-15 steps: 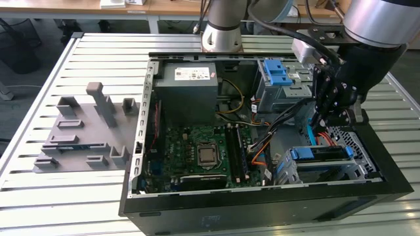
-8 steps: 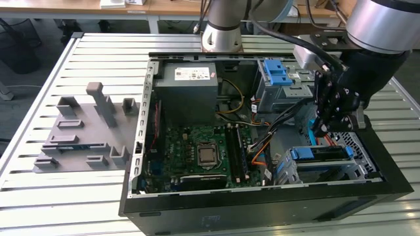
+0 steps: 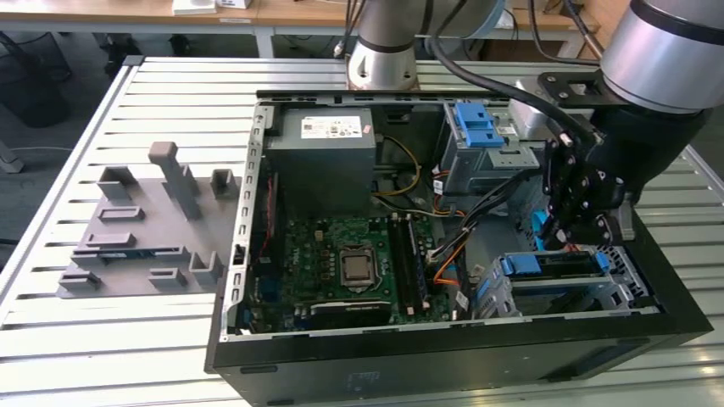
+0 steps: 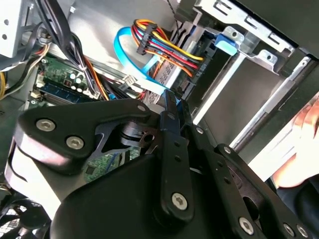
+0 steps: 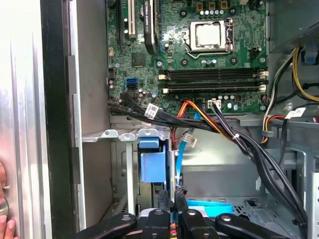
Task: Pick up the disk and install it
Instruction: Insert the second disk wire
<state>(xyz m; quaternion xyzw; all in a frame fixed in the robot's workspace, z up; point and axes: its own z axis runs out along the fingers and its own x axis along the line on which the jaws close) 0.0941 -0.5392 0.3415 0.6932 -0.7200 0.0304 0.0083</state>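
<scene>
The disk (image 3: 554, 264) lies in the metal drive cage (image 3: 620, 287) at the near corner of the open computer case, on the exterior view's right; its blue carrier shows at one end. My gripper (image 3: 586, 239) hangs straight over that cage, its fingers reaching down to the disk. In the first wrist view the fingertips (image 5: 162, 199) stand close together with a light-blue cable beside them. The second wrist view shows the gripper (image 4: 175, 102) from behind, with blue at its tip.
Bundled cables (image 5: 209, 124) cross just above the cage, a blue-latched second cage (image 3: 476, 127) stands behind, and the power supply (image 3: 322, 148) and motherboard (image 3: 351, 254) fill the case. A grey fixture (image 3: 147, 220) sits on the slatted table. A person's hand (image 5: 4, 219) rests outside the case wall.
</scene>
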